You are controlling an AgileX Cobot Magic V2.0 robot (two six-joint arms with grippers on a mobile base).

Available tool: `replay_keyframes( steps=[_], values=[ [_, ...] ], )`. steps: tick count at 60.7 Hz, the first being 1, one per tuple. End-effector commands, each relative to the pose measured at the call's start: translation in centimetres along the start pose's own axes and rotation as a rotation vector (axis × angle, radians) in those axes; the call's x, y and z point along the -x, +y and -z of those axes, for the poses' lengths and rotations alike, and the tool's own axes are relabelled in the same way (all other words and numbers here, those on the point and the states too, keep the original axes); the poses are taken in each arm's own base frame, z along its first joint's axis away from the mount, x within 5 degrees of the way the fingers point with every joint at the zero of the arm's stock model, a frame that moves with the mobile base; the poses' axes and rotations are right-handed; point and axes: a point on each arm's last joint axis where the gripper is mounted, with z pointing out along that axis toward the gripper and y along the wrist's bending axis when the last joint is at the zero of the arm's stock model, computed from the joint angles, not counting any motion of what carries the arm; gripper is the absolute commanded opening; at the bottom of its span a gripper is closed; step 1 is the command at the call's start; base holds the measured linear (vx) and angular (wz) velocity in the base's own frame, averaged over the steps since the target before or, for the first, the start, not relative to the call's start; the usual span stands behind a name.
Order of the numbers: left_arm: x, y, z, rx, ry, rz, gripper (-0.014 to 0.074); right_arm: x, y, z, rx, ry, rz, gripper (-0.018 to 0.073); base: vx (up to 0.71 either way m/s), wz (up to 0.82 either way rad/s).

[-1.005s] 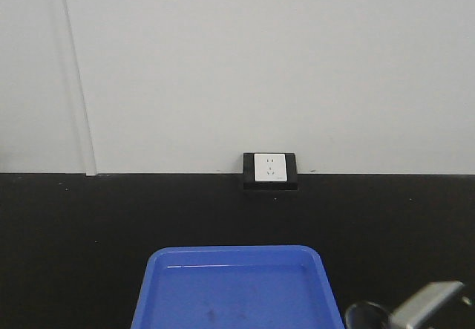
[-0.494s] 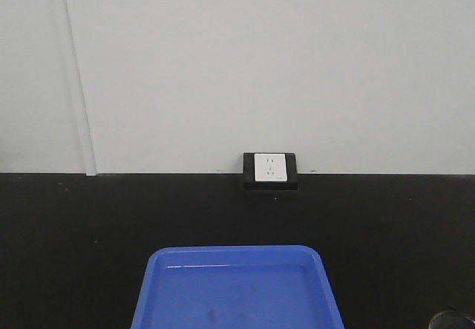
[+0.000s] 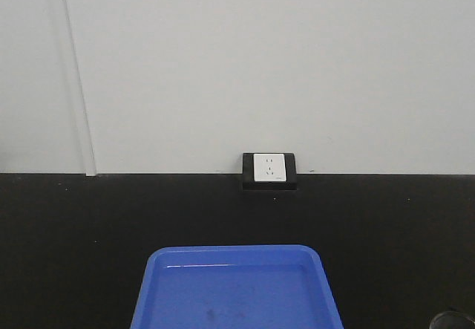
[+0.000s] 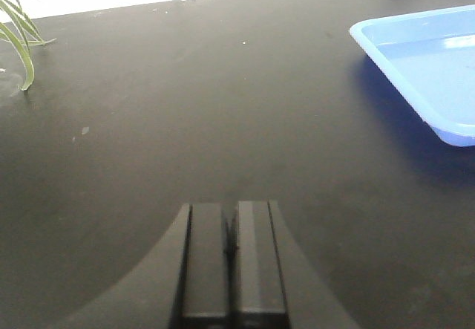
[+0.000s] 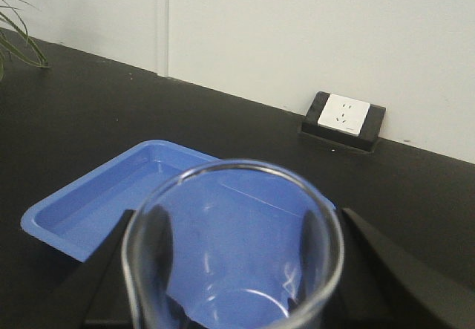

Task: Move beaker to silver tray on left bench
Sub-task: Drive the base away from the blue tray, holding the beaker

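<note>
The right gripper [image 5: 233, 266] clamps the small clear glass beaker [image 5: 231, 225] just right of the rectangular blue plastic tray [image 5: 104, 206]. The left gripper [image 4: 231, 262], left of that tray, is closed and empty.

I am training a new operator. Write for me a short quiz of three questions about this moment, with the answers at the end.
1. True or false: the left gripper is shut and holds nothing.
2. What stands between the fingers of the right gripper? A) a spoon B) the beaker C) a flask
3. In one word: what colour is the tray that shows in all three views?

Key: 1 true; 2 B; 3 blue.
</note>
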Motion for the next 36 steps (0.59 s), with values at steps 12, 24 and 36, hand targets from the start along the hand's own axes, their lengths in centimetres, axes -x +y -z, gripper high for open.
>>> replay_keyframes(
  steps=[12, 24, 36],
  values=[
    [0.09, -0.07, -0.16, -0.006, -0.064, 0.003, 0.0001, 1.72, 0.16, 0.14, 0.022, -0.100, 0.012, -0.0011, -0.03, -0.08],
    [0.09, -0.07, -0.16, -0.006, -0.064, 0.003, 0.0001, 1.72, 0.16, 0.14, 0.022, -0.100, 0.012, -0.0011, -0.08, -0.20],
    [0.09, -0.07, -0.16, -0.006, -0.064, 0.003, 0.0001, 1.72, 0.16, 0.14, 0.022, -0.100, 0.012, -0.0011, -0.14, -0.26]
  ],
)
